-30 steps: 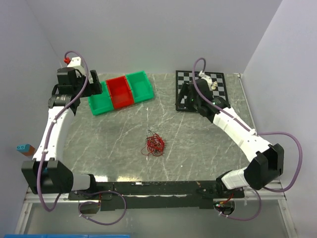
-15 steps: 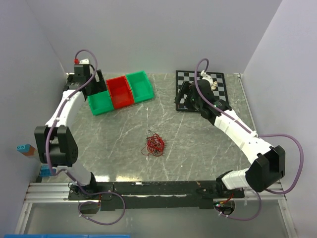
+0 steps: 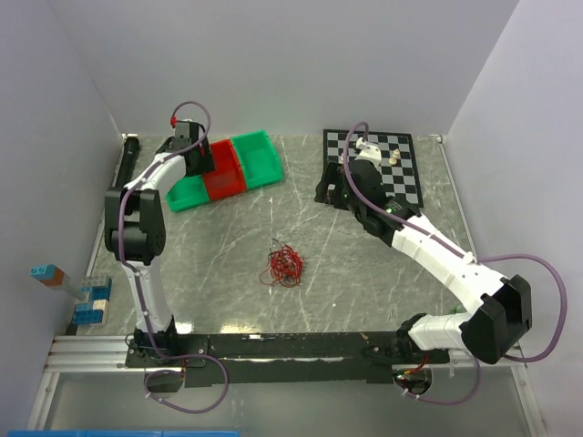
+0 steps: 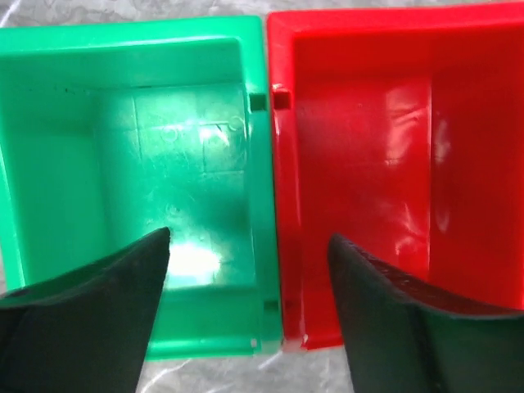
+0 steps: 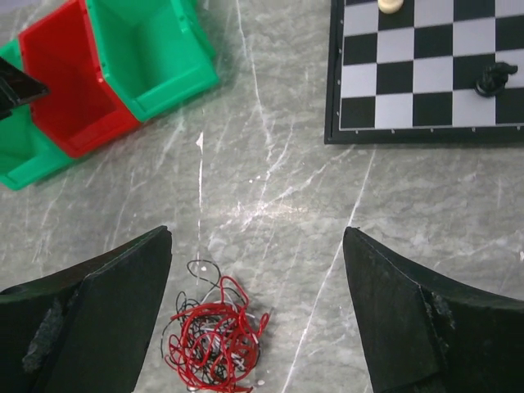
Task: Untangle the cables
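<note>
The cables (image 3: 284,264) are one small tangled bunch of thin red, black and white wires lying on the grey marble table, near its middle. The bunch also shows low in the right wrist view (image 5: 214,340). My right gripper (image 3: 326,189) is open and empty, up above the table beyond the bunch, next to the chessboard's left edge; in its own view (image 5: 255,231) the bunch lies below and left of the gap. My left gripper (image 3: 202,157) is open and empty over the bins, and in its own view (image 4: 248,237) it straddles the wall between a green bin and the red bin.
Three bins stand in a row at the back left: green (image 3: 185,193), red (image 3: 223,173), green (image 3: 260,157); the two in the left wrist view hold nothing. A chessboard (image 3: 401,173) with a few pieces (image 5: 495,78) lies at the back right. Blue blocks (image 3: 89,300) sit off the table's left side.
My left arm has swung right from the far left corner to over the bins. My right gripper has shifted a little to the left. The cable bunch has not moved.
</note>
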Controlling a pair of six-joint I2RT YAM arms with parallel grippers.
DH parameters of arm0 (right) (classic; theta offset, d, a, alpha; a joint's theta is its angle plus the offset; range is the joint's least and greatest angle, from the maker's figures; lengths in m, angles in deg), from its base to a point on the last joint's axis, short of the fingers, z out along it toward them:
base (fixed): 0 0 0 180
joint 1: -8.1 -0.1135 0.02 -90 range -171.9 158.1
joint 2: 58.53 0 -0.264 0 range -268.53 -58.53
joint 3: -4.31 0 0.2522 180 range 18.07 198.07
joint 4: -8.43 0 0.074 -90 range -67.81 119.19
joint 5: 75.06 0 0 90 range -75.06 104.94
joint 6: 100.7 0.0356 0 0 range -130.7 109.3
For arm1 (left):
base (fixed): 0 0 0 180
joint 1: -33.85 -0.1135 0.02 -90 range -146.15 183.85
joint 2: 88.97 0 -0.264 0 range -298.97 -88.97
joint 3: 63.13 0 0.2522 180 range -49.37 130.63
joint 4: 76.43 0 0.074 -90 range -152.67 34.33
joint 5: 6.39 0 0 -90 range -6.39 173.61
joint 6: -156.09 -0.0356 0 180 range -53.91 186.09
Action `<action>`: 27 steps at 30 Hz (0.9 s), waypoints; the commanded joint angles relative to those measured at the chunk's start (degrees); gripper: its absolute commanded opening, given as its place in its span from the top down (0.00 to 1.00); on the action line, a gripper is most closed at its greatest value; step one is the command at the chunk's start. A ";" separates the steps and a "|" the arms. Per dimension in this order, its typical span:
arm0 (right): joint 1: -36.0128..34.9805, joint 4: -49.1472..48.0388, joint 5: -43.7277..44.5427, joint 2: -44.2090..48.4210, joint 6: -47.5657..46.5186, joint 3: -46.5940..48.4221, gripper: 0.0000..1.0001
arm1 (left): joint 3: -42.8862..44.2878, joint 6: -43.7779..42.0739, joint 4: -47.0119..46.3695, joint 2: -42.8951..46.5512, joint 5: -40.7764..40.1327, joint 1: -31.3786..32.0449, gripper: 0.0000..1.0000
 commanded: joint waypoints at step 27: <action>-4.12 -6.34 2.59 -15.22 -1.12 1.98 0.16 | -38.06 -3.69 -14.79 25.18 -5.95 11.22 0.74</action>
